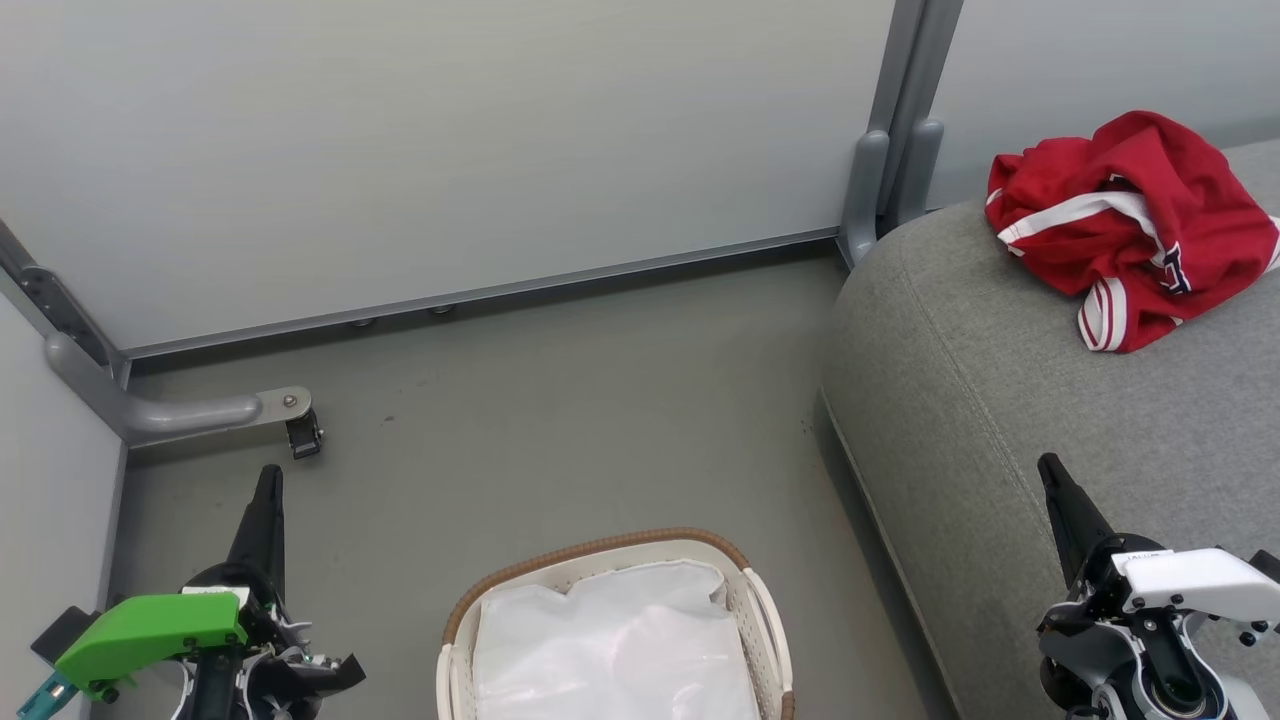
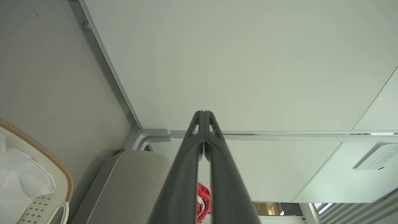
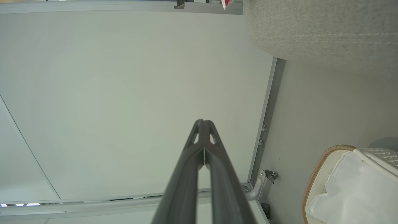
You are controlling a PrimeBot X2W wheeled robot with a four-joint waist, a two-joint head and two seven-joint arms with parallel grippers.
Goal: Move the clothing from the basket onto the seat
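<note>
Red jersey (image 1: 1150, 170) (white-striped), lettering seemingly navy, crumpled on sofa (image 1: 1000, 420).

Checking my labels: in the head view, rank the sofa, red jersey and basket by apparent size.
Largest: sofa. Then red jersey and basket, about alike; the basket is cut off by the frame's edge.
</note>
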